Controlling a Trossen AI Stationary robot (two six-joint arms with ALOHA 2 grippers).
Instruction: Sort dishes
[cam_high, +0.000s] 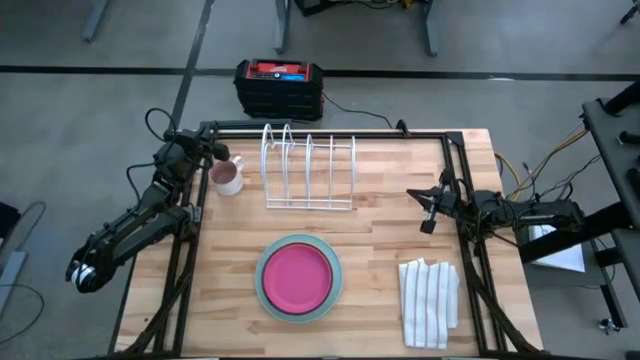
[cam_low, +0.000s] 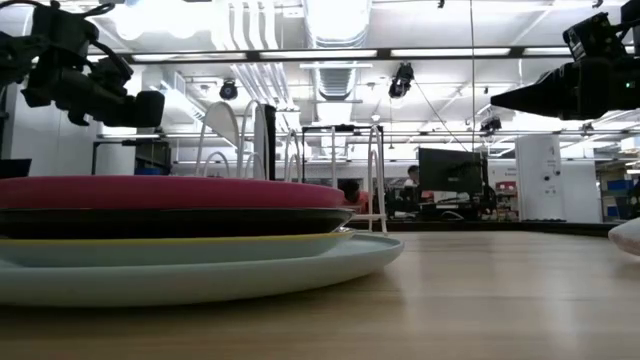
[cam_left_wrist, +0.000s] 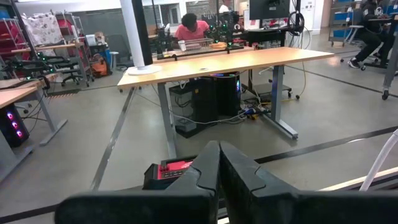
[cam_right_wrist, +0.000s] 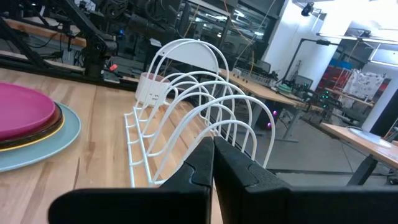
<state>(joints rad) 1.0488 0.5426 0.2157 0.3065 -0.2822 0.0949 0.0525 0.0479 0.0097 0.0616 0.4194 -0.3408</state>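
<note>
The dishes lie in one stack at the table's near middle. The magenta-pink plate (cam_high: 298, 276) is on top, and under it are a dark-looking plate (cam_low: 200, 220) and a pale yellowish plate (cam_low: 180, 247). The larger teal-blue plate (cam_high: 262, 291) at the bottom rests on the wood. My left gripper (cam_high: 222, 153) hovers shut at the far left corner, above the table and next to a mug. My right gripper (cam_high: 428, 214) hovers shut at the right edge, pointing level toward the rack. Both hold nothing, as the wrist views show, left gripper (cam_left_wrist: 219, 167) and right gripper (cam_right_wrist: 212, 158).
A white wire dish rack (cam_high: 308, 170) stands at the far middle with nothing in its slots. A small white mug (cam_high: 229, 177) sits to its left. A white striped folded cloth (cam_high: 430, 300) lies at the near right. A black and red box (cam_high: 279, 85) sits on the floor beyond the far edge.
</note>
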